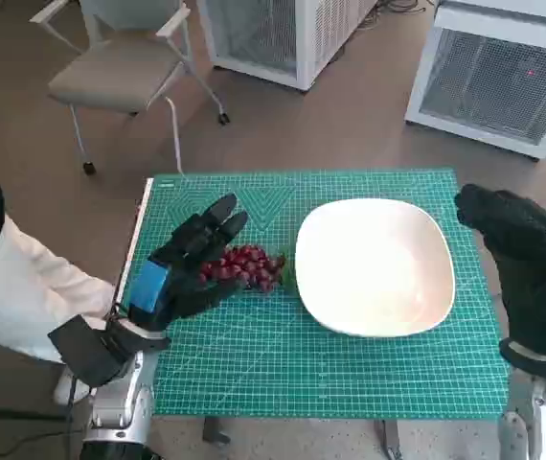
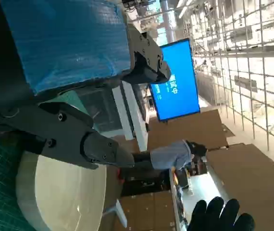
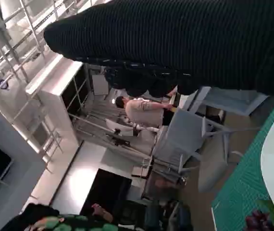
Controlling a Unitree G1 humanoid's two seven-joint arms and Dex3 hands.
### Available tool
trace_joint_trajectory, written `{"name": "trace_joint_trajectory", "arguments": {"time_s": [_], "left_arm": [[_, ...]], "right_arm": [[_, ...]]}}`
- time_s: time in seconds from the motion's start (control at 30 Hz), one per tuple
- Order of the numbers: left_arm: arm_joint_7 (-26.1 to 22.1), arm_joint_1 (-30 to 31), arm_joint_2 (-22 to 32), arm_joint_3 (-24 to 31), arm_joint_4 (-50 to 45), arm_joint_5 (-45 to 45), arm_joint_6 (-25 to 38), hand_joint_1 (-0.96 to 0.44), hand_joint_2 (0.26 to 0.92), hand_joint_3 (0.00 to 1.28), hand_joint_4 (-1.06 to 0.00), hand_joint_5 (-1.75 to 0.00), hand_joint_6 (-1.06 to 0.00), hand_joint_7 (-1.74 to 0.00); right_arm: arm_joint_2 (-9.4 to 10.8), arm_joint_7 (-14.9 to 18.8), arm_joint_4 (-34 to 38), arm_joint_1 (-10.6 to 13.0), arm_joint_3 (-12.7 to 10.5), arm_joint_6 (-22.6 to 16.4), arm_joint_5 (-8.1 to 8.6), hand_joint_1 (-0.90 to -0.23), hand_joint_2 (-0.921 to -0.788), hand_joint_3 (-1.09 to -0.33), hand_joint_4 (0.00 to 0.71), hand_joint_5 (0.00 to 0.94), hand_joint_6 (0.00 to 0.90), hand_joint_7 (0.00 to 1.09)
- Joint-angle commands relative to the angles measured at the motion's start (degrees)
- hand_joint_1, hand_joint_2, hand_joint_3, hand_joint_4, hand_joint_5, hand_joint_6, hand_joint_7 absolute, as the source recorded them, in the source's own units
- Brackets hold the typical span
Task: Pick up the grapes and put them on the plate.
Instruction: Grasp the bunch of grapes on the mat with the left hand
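**Left hand over the grapes, plate just beside them**

A green cutting mat (image 1: 350, 374) covers the small table (image 1: 143, 230), whose pale edge shows along the mat's left side. Beyond the table stand a grey chair (image 1: 125, 67) on the brown floor and two white mesh-fronted cabinets (image 1: 498, 81). A person in white trousers (image 1: 24, 287) is at the table's left side. In the left wrist view a blue screen (image 2: 178, 82) and another person (image 2: 173, 155) show in the background; the right wrist view shows a person (image 3: 144, 111) far off in the room.

The left hand (image 1: 182, 264) is over the left part of the grapes (image 1: 249, 266), its fingers (image 1: 217, 218) reaching forward beyond them and hiding that side of the bunch. It does not grip the grapes; whether it rests on them I cannot tell. The right hand (image 1: 527, 259) hovers at the table's right edge, beside the plate and apart from it, holding nothing; its fingers hardly show, so how they lie is unclear. The glove is cut off at the head view's right edge.

The grapes are a small, dark red bunch of round berries with a bit of green at the right end. They lie on the mat just left of the plate (image 1: 378, 268), close to its rim. The plate is white, rounded-square and shallow.
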Motion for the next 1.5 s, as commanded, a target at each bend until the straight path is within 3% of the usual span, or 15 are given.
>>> {"name": "trace_joint_trajectory", "arguments": {"time_s": [0.03,1.23,1.37,1.5], "left_arm": [[0.2,0.1,0.1,0.0,0.0,0.1,-0.4,-0.34,0.921,0.01,-0.38,0.00,-0.44,0.00],[1.6,0.2,0.6,-0.4,-0.1,2.1,-0.7,-0.34,0.921,0.01,-0.37,0.00,-0.44,0.00],[4.1,0.0,1.9,-2.0,0.4,7.9,-1.4,-0.35,0.920,0.01,-0.33,0.00,-0.39,0.00],[9.3,0.0,6.7,-5.1,-1.8,21.6,0.8,-0.40,0.916,0.00,-0.19,0.00,-0.26,0.00]], "right_arm": [[0.0,-0.3,-0.1,1.1,0.1,0.7,-0.13,-0.637,-0.921,-0.688,0.370,0.002,-0.001,0.70],[-0.4,0.1,-0.2,0.9,0.0,1.0,0.15,-0.639,-0.921,-0.691,0.367,0.000,-0.001,0.68],[-0.4,0.1,-0.4,1.1,0.0,1.1,0.23,-0.639,-0.921,-0.693,0.367,0.000,-0.001,0.68],[-0.5,0.2,-0.4,1.1,-0.1,1.2,0.31,-0.640,-0.921,-0.693,0.367,0.000,-0.001,0.68]]}}
